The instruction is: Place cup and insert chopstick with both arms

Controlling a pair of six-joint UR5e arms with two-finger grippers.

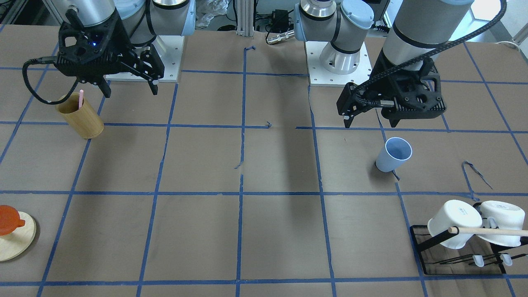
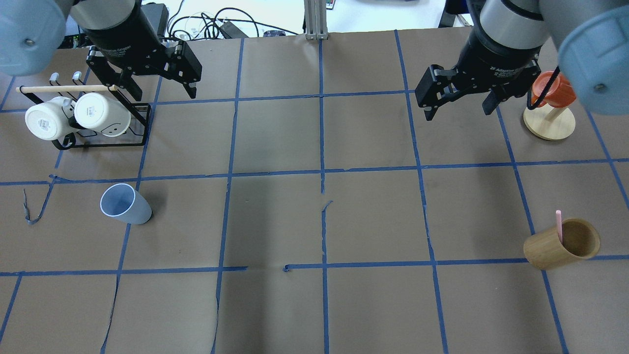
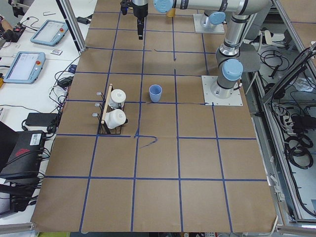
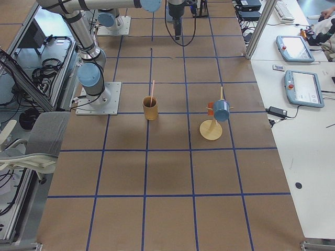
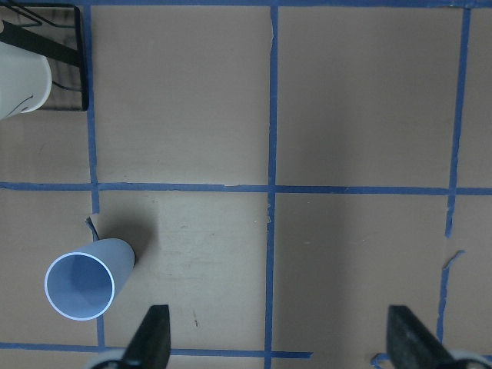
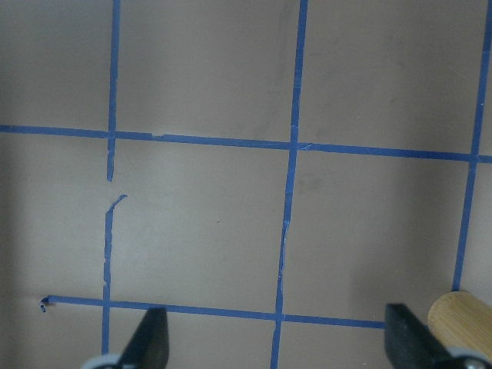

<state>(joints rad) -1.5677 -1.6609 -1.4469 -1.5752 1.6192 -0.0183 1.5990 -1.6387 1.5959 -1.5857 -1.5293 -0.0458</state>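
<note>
Table [image 2: 368,216] under blue tape [image 2: 322,137] grid; left gripper [image 2: 163,94] and right gripper [image 2: 459,112] spread wide, empty

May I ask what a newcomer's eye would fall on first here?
Two black claws hang open above the table: the left claw by the mug rack, the right claw opposite. A light blue cup stands on the robot's left, a bamboo holder with a pink chopstick on its right.

Robotics lab: teach pendants [image 4: 303,89], cables [image 3: 298,148], tape-gridded table [image 2: 275,216].
</note>
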